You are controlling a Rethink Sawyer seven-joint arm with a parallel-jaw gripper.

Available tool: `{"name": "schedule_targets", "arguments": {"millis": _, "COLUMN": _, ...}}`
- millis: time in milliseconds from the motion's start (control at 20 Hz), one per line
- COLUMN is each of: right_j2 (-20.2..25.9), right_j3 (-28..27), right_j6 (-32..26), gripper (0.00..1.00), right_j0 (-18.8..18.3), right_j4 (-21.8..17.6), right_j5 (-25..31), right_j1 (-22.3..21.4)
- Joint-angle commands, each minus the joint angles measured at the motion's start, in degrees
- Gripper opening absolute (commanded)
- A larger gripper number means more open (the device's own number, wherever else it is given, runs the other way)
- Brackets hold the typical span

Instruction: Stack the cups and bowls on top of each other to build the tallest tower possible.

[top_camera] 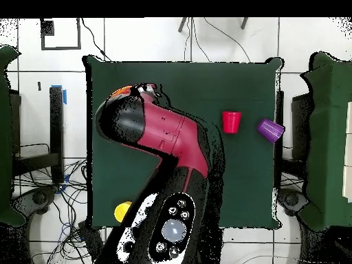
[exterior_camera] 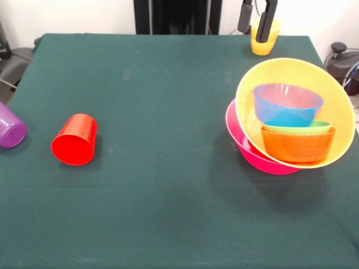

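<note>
We see the table (exterior_camera: 168, 101) under a dark green cloth, and near its right edge in the front view the tower (exterior_camera: 291, 120) leans: a yellow bowl (exterior_camera: 336, 106) tilted in a pink bowl (exterior_camera: 247, 151), with a blue bowl (exterior_camera: 287, 103), a green rim (exterior_camera: 297, 126) and an orange bowl (exterior_camera: 297, 145) nested within. Overhead, the arm (top_camera: 168, 137) covers this pile.

We judge the bowls done and the cups still left. The red cup (exterior_camera: 74, 140) lies on its side toward the left edge, the purple cup (exterior_camera: 10, 129) at that edge. The yellow cup (exterior_camera: 265, 38) stands upright at the far right corner; the gripper (exterior_camera: 259, 19) hangs high above the table and away from it, fingers spread, only lining up with it in the front view.

We read no writing or brand anywhere.
</note>
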Motion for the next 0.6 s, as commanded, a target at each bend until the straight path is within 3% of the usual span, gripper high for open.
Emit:
{"name": "schedule_targets", "arguments": {"millis": 50, "right_j2": 5.5, "right_j3": -0.6, "right_j6": -6.2, "gripper": 1.0, "right_j0": -3.2, "right_j4": -5.3, "right_j5": 7.7, "right_j1": -2.1}}
{"name": "schedule_targets", "arguments": {"millis": 600, "right_j2": 5.7, "right_j3": 7.4, "right_j6": 0.9, "gripper": 1.0, "right_j0": -0.2, "right_j4": -5.2, "right_j5": -2.6, "right_j1": -1.9}}
